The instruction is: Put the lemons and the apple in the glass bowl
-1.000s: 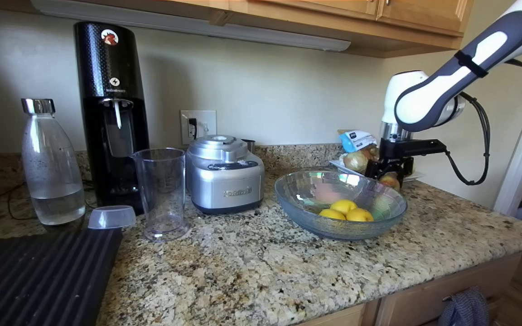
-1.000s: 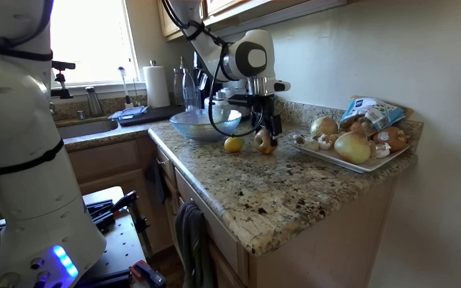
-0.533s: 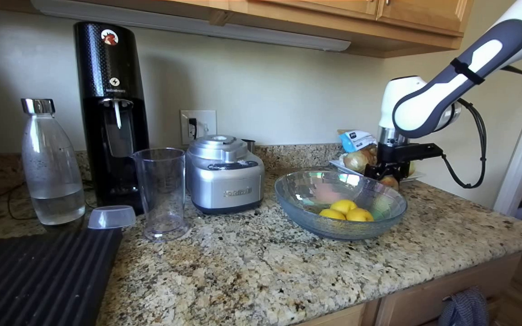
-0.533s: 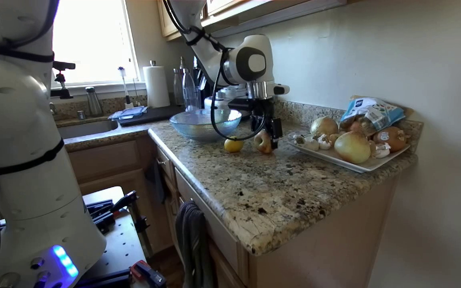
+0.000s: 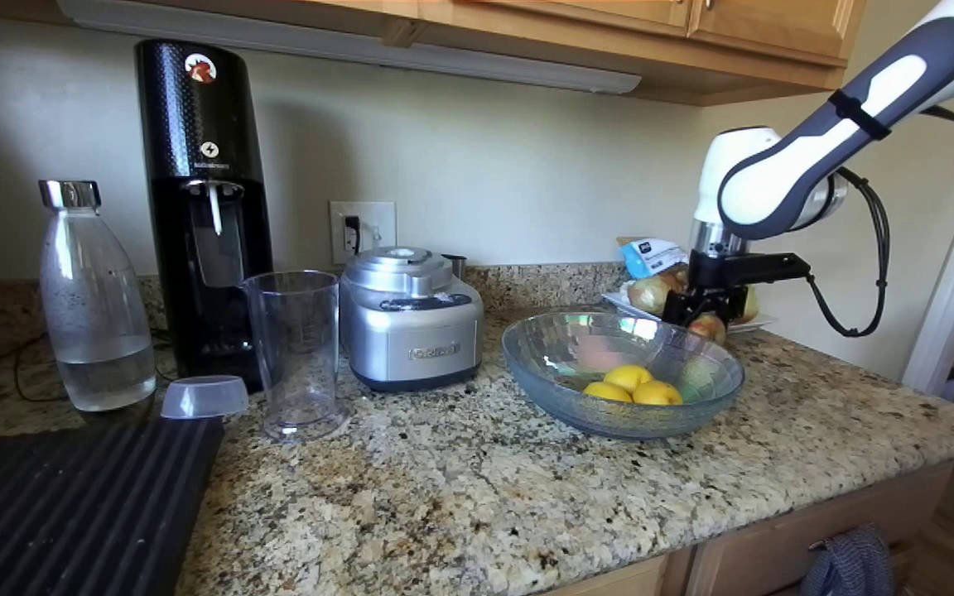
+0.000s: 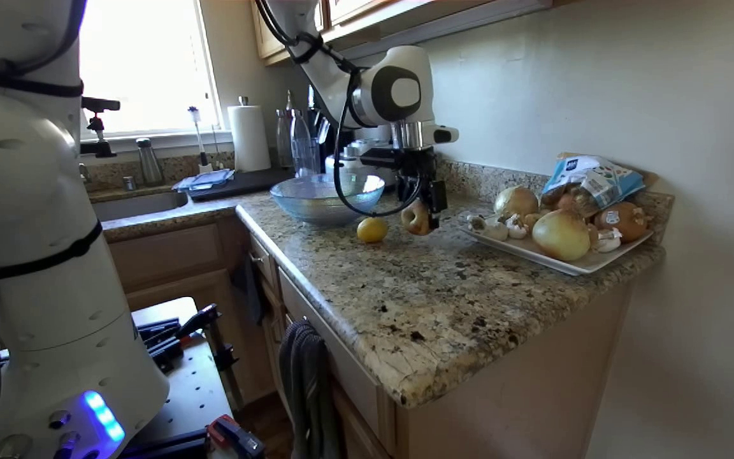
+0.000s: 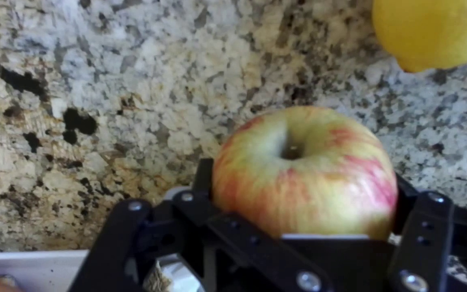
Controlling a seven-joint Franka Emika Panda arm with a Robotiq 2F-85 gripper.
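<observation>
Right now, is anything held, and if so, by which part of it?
The apple, gripped in the tool by two opposite sides, as the wrist view shows.

Apple (image 7: 304,190) yellow, red-streaked; lemon (image 7: 434,30) yellow; countertop (image 7: 148,89) speckled

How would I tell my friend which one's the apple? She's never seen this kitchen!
Find the big white robot arm over the speckled counter, then follow it down to its black gripper. The apple is the round fruit clasped there, with a dimple. Unlike the plain yellow lemon nearby, it's yellow with red streaks.
</observation>
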